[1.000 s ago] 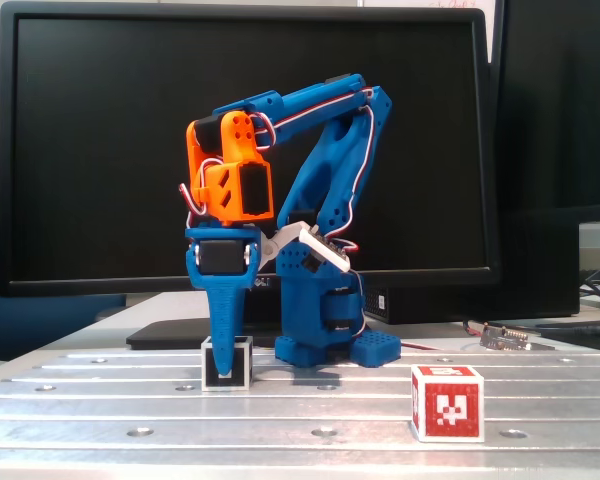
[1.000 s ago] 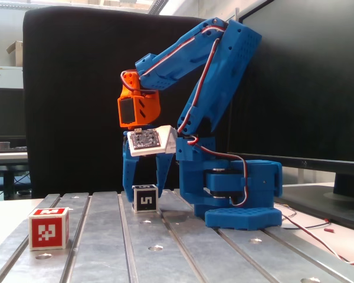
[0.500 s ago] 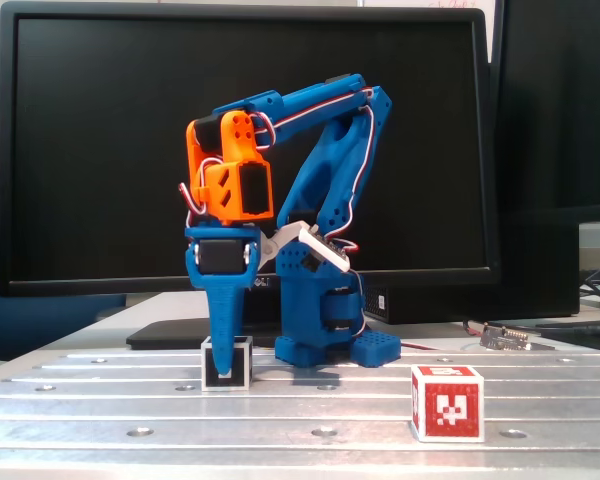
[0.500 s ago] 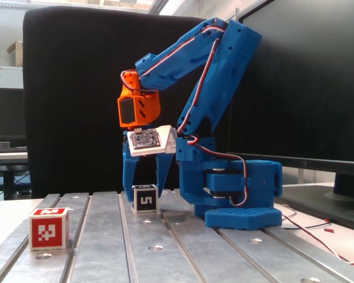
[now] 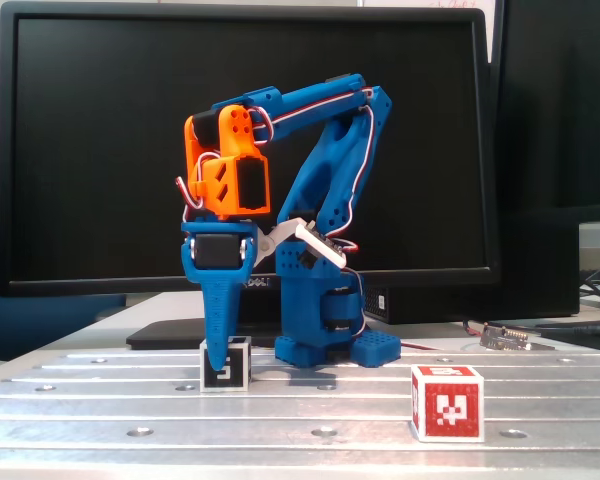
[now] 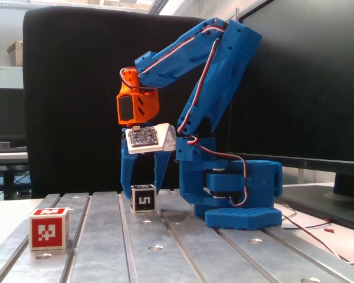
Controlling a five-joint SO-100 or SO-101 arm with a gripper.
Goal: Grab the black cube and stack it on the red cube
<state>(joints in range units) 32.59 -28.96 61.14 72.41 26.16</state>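
The black cube (image 5: 236,366) (image 6: 144,200), white-edged with a white "5", sits on the metal table in front of the blue arm's base. My gripper (image 5: 218,362) (image 6: 141,190) points straight down over it. Its two blue fingers (image 6: 126,175) stand on either side of the cube and press its sides. In a fixed view one finger hides the cube's left part. The red cube (image 5: 447,403) (image 6: 48,229), with a white pixel marker, stands alone near the table's front edge, well apart from the gripper.
The ribbed aluminium table (image 5: 320,410) has slots and bolt holes. The arm's blue base (image 6: 242,203) stands behind the black cube. A large dark monitor (image 5: 430,120) fills the background, and a small connector (image 5: 505,337) lies at the back right.
The wrist has risen slightly. Gripper and black cube have shifted a little sideways together, and the finger hides less of the cube, so its "5" now shows beside the finger.
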